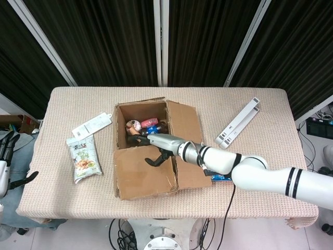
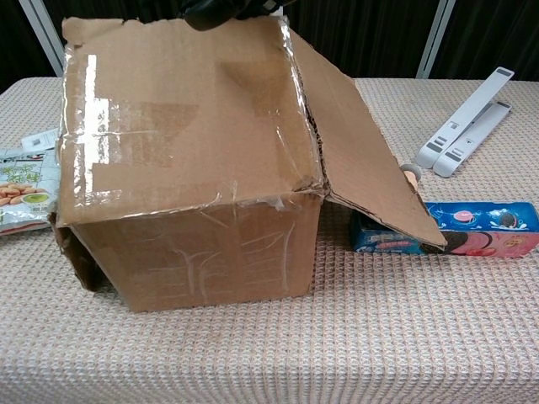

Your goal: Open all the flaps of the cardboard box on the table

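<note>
Right hand (image 1: 156, 155) hooks under cardboard box's (image 1: 151, 151) front flap (image 1: 143, 177) (raised).

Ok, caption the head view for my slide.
Right hand lifting the near flap of the cardboard box, snack bag lying to its left.

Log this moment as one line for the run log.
task: open box flaps | right hand: under near flap, lifting | right flap: folded out | left hand: idle off table | cardboard box: flaps partly open
</note>
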Tool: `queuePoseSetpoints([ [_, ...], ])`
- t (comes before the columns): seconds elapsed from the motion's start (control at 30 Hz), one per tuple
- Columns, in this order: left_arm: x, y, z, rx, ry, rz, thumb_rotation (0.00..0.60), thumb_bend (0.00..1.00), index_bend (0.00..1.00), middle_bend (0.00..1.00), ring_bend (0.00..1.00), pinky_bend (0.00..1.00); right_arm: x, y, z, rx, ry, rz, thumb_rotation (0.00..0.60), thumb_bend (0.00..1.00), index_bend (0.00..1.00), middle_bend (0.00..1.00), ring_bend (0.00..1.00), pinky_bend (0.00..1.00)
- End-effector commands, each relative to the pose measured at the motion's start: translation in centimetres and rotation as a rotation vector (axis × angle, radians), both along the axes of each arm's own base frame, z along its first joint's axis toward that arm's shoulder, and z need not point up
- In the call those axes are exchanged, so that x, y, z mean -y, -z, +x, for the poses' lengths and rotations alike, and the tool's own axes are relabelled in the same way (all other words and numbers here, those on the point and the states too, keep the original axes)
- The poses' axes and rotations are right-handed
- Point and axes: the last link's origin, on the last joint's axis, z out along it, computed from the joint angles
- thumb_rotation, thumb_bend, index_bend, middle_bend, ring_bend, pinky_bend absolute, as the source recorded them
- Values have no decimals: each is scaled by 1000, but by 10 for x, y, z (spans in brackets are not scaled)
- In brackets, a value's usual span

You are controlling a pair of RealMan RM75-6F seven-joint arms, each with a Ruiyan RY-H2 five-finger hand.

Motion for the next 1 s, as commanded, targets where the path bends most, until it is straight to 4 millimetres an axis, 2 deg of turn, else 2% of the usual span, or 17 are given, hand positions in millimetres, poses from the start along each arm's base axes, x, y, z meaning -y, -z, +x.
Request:
queuePoseSetpoints([
  [0.03,-1,1,3,-1,6,-3,600,92,46,16,67,181,-15,-25,-1,50,-20,3,600,437,0,272,189,166],
  [0.33,-3,6,10,-10,17,-17,600,92,46,16,67,181,-41,-60,-11,137,-53,32,600,431,0,263,162,182],
  [0.53,-4,10,12,-9,25,-25,600,92,46,16,67,181,-59,-71,-27,203,-57,142,600,425,0,263,156,206],
  [0.73,-4,13,14,-9,32,-39,599,92,45,16,67,181,-70,-74,-48,211,-91,303,600,366,0,247,111,231],
  [0.9,-4,13,15,-12,39,-43,600,92,45,16,67,181,-71,-82,-51,246,-115,286,600,364,0,246,110,232],
  [1.0,-3,13,14,-8,37,-43,599,92,45,16,67,181,-63,-86,-56,221,-155,131,600,365,0,246,110,235],
])
